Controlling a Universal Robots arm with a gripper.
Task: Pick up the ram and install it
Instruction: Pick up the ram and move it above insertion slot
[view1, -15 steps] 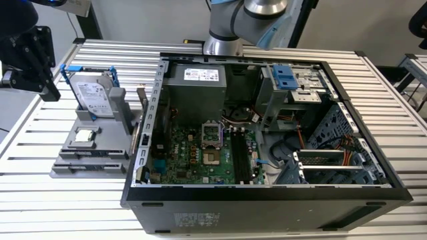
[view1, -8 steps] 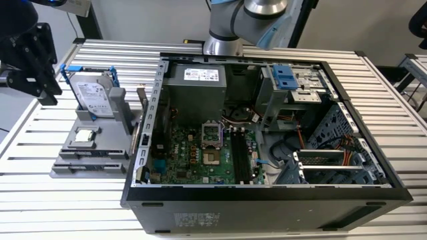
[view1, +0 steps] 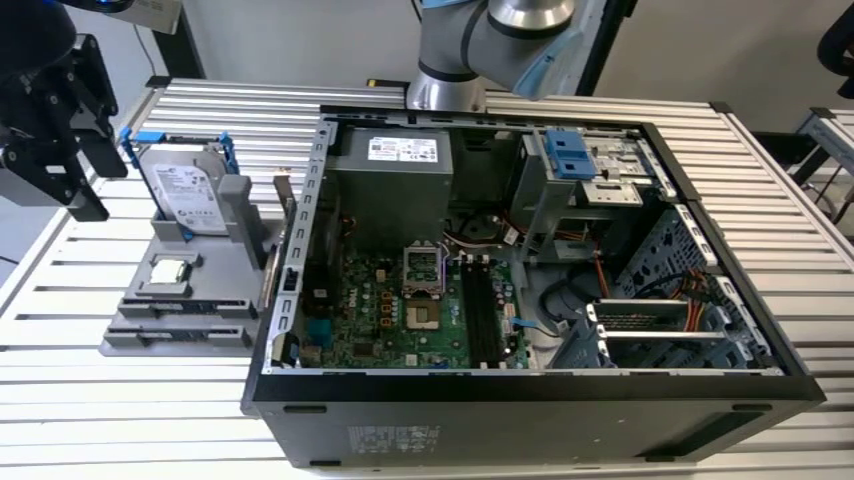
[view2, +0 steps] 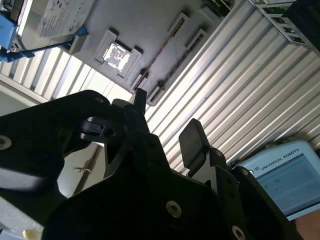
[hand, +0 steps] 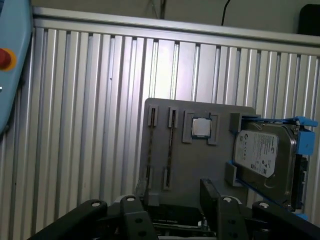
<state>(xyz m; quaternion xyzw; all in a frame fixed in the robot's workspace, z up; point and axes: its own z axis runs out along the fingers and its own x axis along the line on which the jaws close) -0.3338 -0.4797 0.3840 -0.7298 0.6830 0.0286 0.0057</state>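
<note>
The slatted metal counter (view1: 134, 400) is carrying an open computer case (view1: 534, 392), which is lying on its side with the green motherboard (view1: 387, 300) and its long black slots (view1: 483, 310) facing up. The arm (view1: 461, 50) is rising from the far side of the counter. At the exterior view's left, just beside the case, a grey holder (view1: 227, 255) is sitting with a silver hard drive (view1: 187, 195) in a blue frame standing at its far end.

The tool (view2: 167, 122) is hanging over the counter near this holder, its two black fingers spread apart and gripping nothing. The ram (hand: 170, 145) is resting on edge in one of the holder's narrow clip pairs, near the small square chip (hand: 201, 127) and well apart from the tool.

By my reading, the pickup is the step in hand and is only at the approach. Nothing is grasped and the installing is not yet begun. A grasp from here is calling for the fingers to be lined up on either side of the thin board, clear of the holder's clips and the chip, and then closed gently on its flat faces.
</note>
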